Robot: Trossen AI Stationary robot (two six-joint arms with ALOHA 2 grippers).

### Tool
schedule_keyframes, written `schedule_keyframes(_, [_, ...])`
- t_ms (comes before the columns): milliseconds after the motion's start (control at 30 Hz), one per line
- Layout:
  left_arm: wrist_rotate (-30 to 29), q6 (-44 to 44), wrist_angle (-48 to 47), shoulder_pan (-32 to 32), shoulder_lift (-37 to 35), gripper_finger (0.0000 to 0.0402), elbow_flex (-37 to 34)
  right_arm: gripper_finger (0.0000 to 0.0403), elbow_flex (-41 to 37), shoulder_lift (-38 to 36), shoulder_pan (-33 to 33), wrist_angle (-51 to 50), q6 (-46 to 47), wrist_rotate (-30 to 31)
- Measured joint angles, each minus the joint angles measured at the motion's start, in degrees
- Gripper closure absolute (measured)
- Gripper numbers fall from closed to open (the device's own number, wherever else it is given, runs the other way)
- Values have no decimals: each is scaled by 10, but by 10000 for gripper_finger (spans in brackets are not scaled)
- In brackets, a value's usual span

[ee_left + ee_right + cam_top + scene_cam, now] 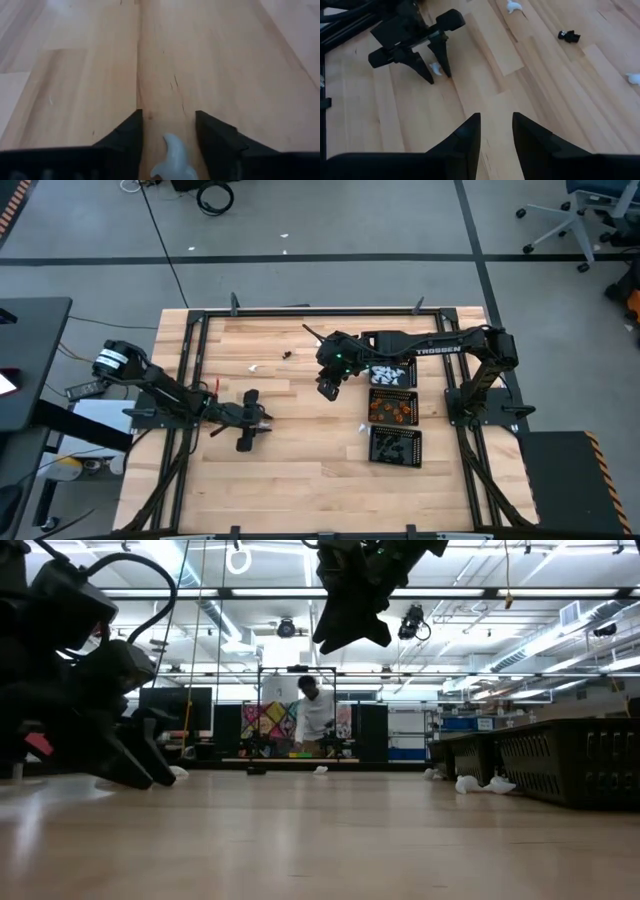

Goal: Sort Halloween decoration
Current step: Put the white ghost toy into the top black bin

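A small white trinket (pixel 172 157) lies on the wooden table between the two fingers of my left gripper (pixel 168 112), which stands open and low over the table's left half (pixel 264 420). The right wrist view shows the same trinket (pixel 436 68) in the gap between those fingers, which slant down to the table. My right gripper (pixel 328 388) hangs open well above the table's middle with nothing between its fingers (pixel 495 115). More decoration lies loose: a white piece (pixel 255 367), a black piece (pixel 286 356) and a white piece (pixel 362 428).
Three square black mesh trays stand in a row at the right: one with white pieces (pixel 392 373), one with orange pieces (pixel 393 409), one with black pieces (pixel 395 445). A black frame (pixel 300 312) borders the table. Bare wood lies between the arms.
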Motion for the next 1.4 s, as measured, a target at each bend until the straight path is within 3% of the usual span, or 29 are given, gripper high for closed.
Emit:
schedule_keyframes(267, [-18, -2, 2, -6, 2, 351, -1, 286, 0, 0, 0, 0, -1, -15])
schedule_keyframes(400, [-16, -5, 13, -6, 2, 381, -2, 286, 0, 0, 0, 0, -1, -15])
schedule_keyframes(1167, [-13, -49, 111, 1, 5, 401, 16, 286, 0, 0, 0, 0, -1, -16])
schedule_keyframes(1400, [-5, -77, 112, 27, 2, 401, 35, 286, -9, 0, 2, 2, -36, -49])
